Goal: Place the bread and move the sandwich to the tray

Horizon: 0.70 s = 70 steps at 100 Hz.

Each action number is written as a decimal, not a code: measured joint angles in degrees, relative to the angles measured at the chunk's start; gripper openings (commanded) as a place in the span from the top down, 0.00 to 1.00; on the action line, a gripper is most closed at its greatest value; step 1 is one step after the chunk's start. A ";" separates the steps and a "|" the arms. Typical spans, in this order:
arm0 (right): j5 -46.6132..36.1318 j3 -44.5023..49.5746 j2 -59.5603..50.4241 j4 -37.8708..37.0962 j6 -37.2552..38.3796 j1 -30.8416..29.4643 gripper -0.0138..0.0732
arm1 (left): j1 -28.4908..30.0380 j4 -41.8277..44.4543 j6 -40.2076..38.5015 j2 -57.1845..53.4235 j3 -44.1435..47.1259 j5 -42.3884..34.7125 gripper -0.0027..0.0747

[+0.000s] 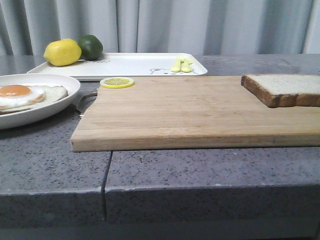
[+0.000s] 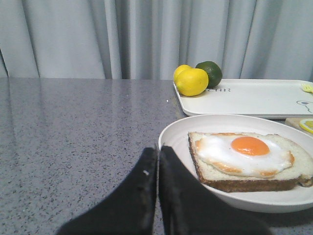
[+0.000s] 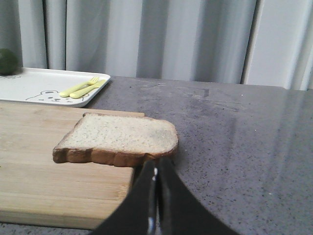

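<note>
The bread [image 1: 287, 87] lies on the right end of the wooden cutting board [image 1: 185, 110], one corner overhanging the edge. In the right wrist view my right gripper [image 3: 156, 164] is shut, its tips just short of the bread's [image 3: 120, 134] overhanging corner. The sandwich [image 1: 20, 95], a fried egg on a brown-crusted slice, sits on its round white plate [image 1: 60, 82] at the left. My left gripper [image 2: 158, 149] is shut and empty, its tips beside the plate's rim [image 2: 176, 132]. The white tray [image 1: 130, 65] lies at the back. Neither gripper shows in the front view.
A lemon [image 1: 62, 52] and a lime [image 1: 91, 46] sit on the tray's left end, yellow cutlery [image 1: 181, 65] by its bear drawing. A lemon slice [image 1: 117, 82] lies on the board's far left corner. The grey counter has a seam and a front edge near the camera.
</note>
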 measured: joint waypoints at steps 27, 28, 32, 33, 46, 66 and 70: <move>8.43 -9.21 0.28 0.00 0.00 0.00 0.92 | 0.00 -1.05 -2.40 3.10 -12.61 13.42 0.99; 9.04 -9.56 0.54 0.00 0.00 0.00 0.92 | 0.00 -1.05 -2.51 3.73 -13.40 13.70 0.99; 10.57 -11.66 1.26 0.00 0.00 0.00 0.92 | 0.00 -1.08 -2.62 5.44 -15.40 15.46 0.99; 11.19 -12.36 1.62 0.00 0.00 0.00 0.92 | 0.00 -1.08 -2.61 6.18 -16.19 15.77 0.99; 16.38 -18.26 6.01 0.00 0.00 0.00 0.92 | 0.00 -1.99 -2.84 13.85 -23.55 21.37 0.99; 23.94 -27.15 15.16 0.00 0.00 0.00 0.92 | 0.00 -5.58 -2.93 26.95 -36.04 30.79 0.99; 25.27 -28.64 17.30 0.00 0.00 0.00 0.92 | 0.00 -5.96 -2.93 29.41 -38.49 32.35 0.99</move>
